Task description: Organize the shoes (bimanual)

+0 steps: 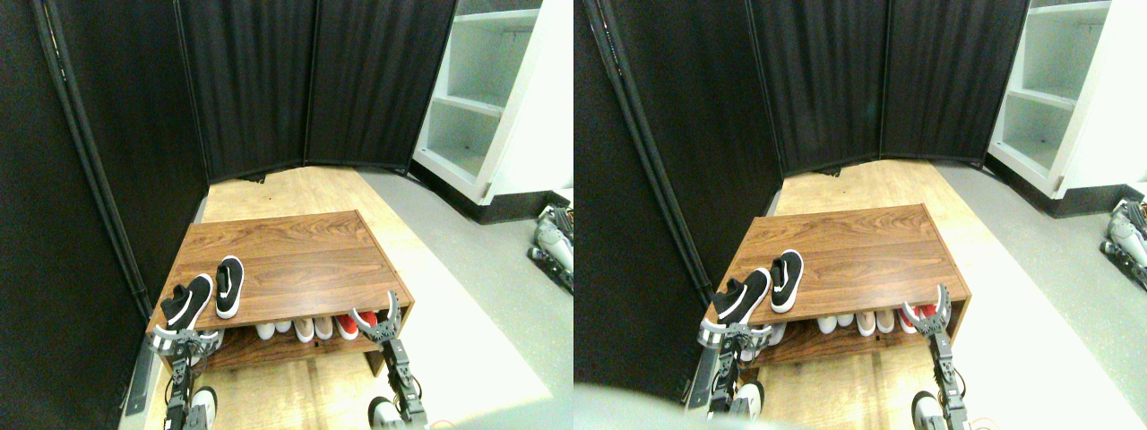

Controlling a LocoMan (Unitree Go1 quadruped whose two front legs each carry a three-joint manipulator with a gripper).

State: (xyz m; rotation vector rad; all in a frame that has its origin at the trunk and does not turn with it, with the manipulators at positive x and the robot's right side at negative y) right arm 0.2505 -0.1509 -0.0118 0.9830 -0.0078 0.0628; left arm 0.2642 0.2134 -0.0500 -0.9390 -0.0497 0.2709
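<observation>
Two black shoes with white soles lie on top of a low wooden shoe rack (296, 260), at its left end. One shoe (229, 287) lies straight, toe pointing away. The other shoe (186, 303) sits at the front left corner, angled, with its heel over the front edge. My left gripper (185, 338) is right below that heel, its grey fingers spread wide on either side of it; I cannot tell whether they touch it. My right gripper (375, 313) stands open at the rack's front right edge, in front of the lower shelf, holding nothing.
The lower shelf holds white shoes (273, 330), beige shoes (314, 328) and a red shoe (348, 325). Black curtain panels (251, 81) close the back and left. A white shelving unit (475, 98) stands at the back right, and grey equipment (554, 242) lies on the floor at the right.
</observation>
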